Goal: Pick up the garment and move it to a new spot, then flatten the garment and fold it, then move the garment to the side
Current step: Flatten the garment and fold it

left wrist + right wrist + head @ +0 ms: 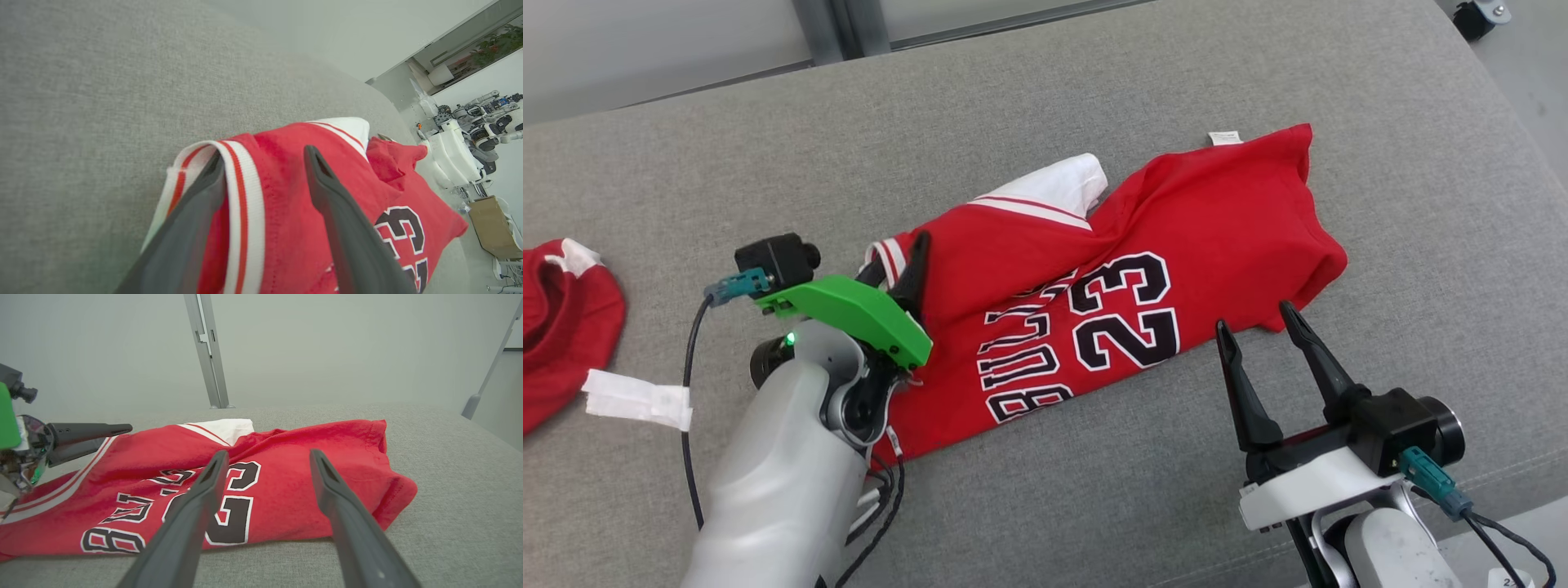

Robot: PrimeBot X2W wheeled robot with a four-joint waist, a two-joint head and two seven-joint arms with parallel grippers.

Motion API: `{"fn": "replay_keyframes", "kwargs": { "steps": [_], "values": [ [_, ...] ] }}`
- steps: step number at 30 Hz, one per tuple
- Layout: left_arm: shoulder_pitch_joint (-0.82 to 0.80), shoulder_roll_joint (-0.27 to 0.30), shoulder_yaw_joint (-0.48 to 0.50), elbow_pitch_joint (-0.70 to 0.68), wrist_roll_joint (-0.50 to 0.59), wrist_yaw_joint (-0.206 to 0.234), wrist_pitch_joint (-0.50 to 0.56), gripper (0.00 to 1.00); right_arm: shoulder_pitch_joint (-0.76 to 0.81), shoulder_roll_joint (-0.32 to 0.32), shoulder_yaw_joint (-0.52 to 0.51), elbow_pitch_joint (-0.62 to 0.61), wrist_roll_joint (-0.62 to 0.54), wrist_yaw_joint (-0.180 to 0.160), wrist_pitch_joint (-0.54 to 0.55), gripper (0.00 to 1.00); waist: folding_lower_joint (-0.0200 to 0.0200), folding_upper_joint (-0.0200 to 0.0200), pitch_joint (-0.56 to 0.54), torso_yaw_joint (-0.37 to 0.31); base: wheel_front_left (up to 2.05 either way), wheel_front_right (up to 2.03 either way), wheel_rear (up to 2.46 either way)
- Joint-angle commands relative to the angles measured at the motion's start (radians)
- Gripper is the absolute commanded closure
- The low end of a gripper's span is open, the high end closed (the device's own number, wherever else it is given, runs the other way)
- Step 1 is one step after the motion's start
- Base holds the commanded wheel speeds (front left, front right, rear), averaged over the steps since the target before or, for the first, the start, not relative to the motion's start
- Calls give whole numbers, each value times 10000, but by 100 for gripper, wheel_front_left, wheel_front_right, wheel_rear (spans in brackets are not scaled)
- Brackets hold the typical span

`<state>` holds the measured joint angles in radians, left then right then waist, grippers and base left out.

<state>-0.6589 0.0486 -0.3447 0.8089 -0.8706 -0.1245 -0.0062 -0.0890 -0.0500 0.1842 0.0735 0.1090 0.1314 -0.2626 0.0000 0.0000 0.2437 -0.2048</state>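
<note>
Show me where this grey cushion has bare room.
Bare grey cushion lies behind the red jersey, to its right, and along the near edge left of the right gripper. The left is crowded: left gripper at the jersey's striped edge, second red garment, white strip.

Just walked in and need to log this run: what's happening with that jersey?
The robot is working on a red Bulls 23 jersey lying folded on the grey cushion. Its left gripper is open astride the jersey's striped trim. The right gripper hovers open beside the near edge, touching nothing. Another red garment lies off to the left.
</note>
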Motion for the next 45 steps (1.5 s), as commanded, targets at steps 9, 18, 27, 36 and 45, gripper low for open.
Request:
{"fn": "replay_keyframes", "kwargs": {
  "steps": [9, 18, 27, 36, 45],
  "values": [
    [408, 344, -1440, -2174, -1195, -78, -431, 100, 4, -9, -126, 21, -121, -14, -34, 0, 0, 0, -36, 242, 0, 0, 0],
    [3495, 1763, -2398, -5909, -1704, 293, 466, 100, 316, -8, -391, -60, -80, -14, -34, 0, 0, 0, -246, 897, 0, 0, 0],
    [5577, 2702, -2991, -7544, -1766, 1250, 1406, 100, 241, -11, -379, -93, -70, -14, -34, 0, 0, 0, -199, 1437, 0, 0, 0],
    [5291, 2754, -3122, -7713, -865, 1752, 961, 0, 223, -11, -416, -40, -250, -14, -34, 0, 0, 0, -207, 1613, 0, 0, 0],
    [4001, 3308, -2606, -8825, 277, 2100, 479, 0, 286, -38, -402, 31, -270, -14, -34, 0, 0, 0, -350, 1670, 0, 0, 0]
  ]
}}
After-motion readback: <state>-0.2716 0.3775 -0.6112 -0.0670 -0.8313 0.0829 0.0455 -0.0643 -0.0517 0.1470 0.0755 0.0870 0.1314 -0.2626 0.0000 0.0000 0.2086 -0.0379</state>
